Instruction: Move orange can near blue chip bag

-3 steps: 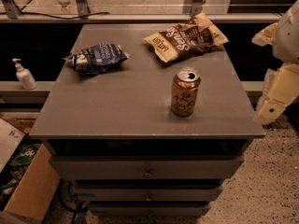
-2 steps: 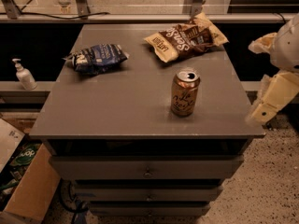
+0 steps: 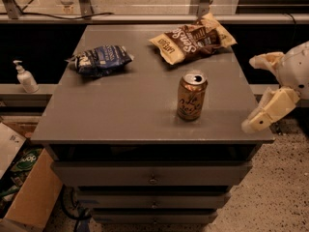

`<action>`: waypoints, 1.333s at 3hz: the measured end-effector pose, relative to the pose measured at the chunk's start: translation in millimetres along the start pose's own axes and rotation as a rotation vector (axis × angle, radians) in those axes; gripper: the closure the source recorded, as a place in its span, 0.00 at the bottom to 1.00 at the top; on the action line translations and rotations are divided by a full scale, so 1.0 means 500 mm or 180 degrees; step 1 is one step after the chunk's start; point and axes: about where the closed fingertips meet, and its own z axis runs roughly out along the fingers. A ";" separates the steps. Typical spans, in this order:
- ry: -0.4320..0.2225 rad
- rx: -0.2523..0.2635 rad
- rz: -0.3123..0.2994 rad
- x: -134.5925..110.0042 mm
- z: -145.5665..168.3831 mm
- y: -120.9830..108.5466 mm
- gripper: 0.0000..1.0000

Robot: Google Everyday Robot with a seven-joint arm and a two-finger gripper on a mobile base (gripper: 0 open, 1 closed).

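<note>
The orange can [image 3: 192, 95] stands upright on the right half of the grey cabinet top [image 3: 135, 105], silver top with pull tab up. The blue chip bag [image 3: 100, 59] lies wrinkled near the far left of the top, well apart from the can. My gripper [image 3: 249, 94] hangs at the right edge of the cabinet, to the right of the can and not touching it. Its two cream fingers [image 3: 271, 109] are spread apart with nothing between them.
A brown and cream chip bag [image 3: 193, 38] lies at the far right of the top, behind the can. A white pump bottle [image 3: 24, 76] stands on a ledge to the left. Cardboard boxes [image 3: 24, 187] sit on the floor at lower left. Drawers [image 3: 152, 175] front the cabinet.
My gripper has moved left, from beyond the cabinet's right edge toward the can. The can and both bags have not moved.
</note>
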 end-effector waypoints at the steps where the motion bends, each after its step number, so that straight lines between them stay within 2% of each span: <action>1: -0.0526 -0.0148 0.0038 0.009 0.037 -0.001 0.00; 3: -0.1379 -0.0380 0.0054 0.021 0.136 -0.017 0.00; 4: -0.1747 -0.0436 0.0019 0.000 0.194 -0.048 0.00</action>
